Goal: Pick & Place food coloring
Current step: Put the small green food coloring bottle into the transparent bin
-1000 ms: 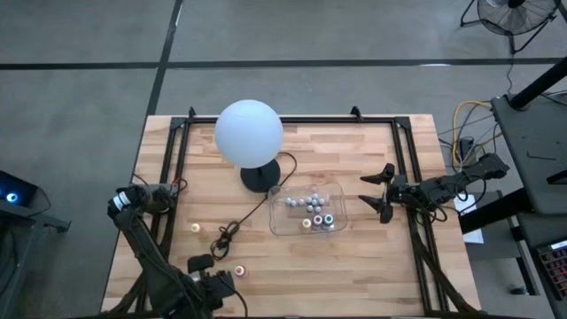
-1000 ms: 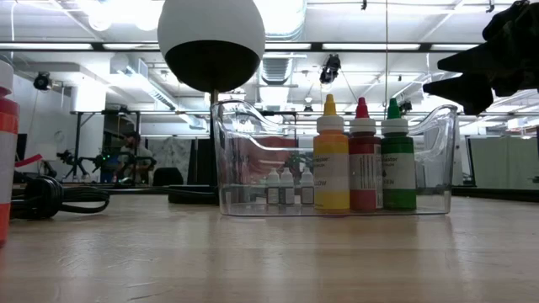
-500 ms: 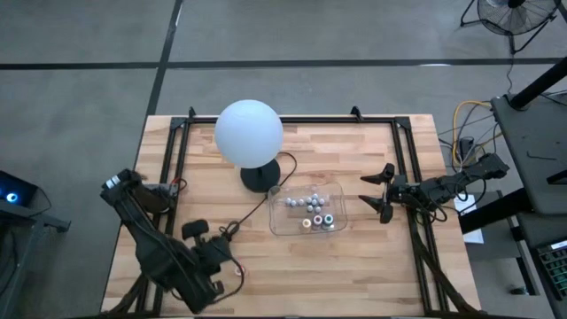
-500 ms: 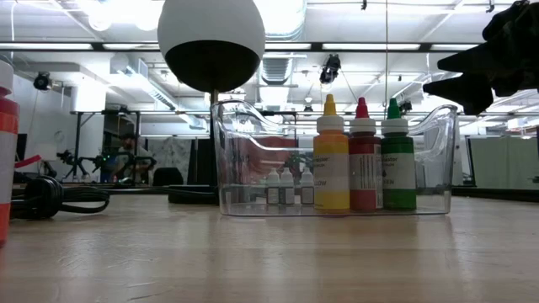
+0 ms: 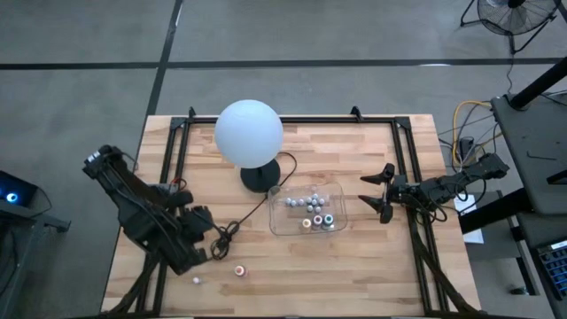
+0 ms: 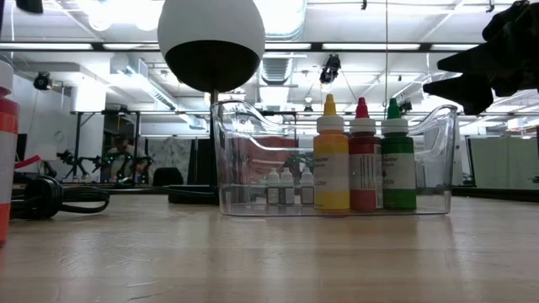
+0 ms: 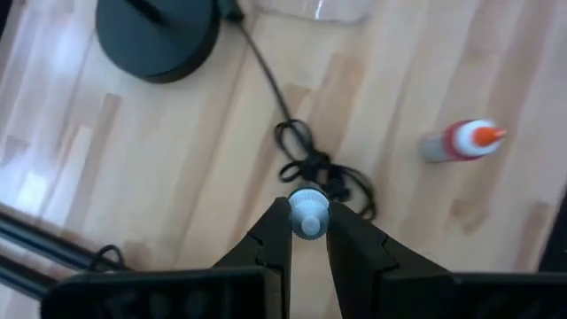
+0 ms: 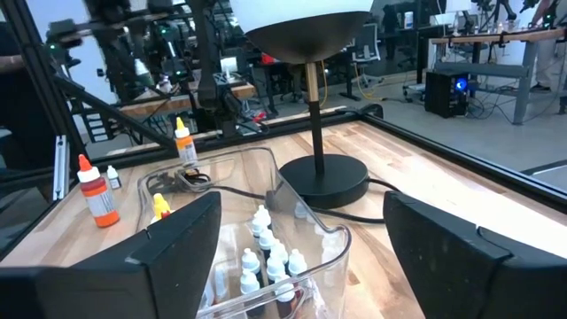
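My left gripper (image 7: pixel 307 232) is shut on a tiny food coloring bottle with a white ribbed cap (image 7: pixel 307 213). It hangs over the lamp cord's knot (image 7: pixel 314 170), left of the middle (image 5: pixel 209 241). An orange-tipped bottle (image 5: pixel 239 270) and a tiny white one (image 5: pixel 196 280) stand near the front edge. A yellow-capped one (image 8: pixel 183 142) shows farther off in the right wrist view. Several bottles (image 5: pixel 312 211) stand in the clear tray (image 5: pixel 276 223). My right gripper (image 5: pixel 383 195) waits open and level, right of the tray. My left gripper pinches the bottle's white cap (image 7: pixel 307 200) by its sides, between the ends of its two fingers. The fingers point steeply down from above. The cap hides the bottle's body, which hangs below the fingers over the cord.
A white globe lamp (image 5: pixel 249 131) stands on a black base (image 5: pixel 260 177) behind the tray, and its cord runs left to the knot (image 5: pixel 223 236). Black rails (image 5: pixel 168 151) run along the table's left and right sides. Bare wood lies toward the front right.
My left gripper, still shut, has gone from the table's near edge toward its middle and risen, while the arm swung out to the left. The tiny white bottle by the front edge, hidden under the arm before, now shows.
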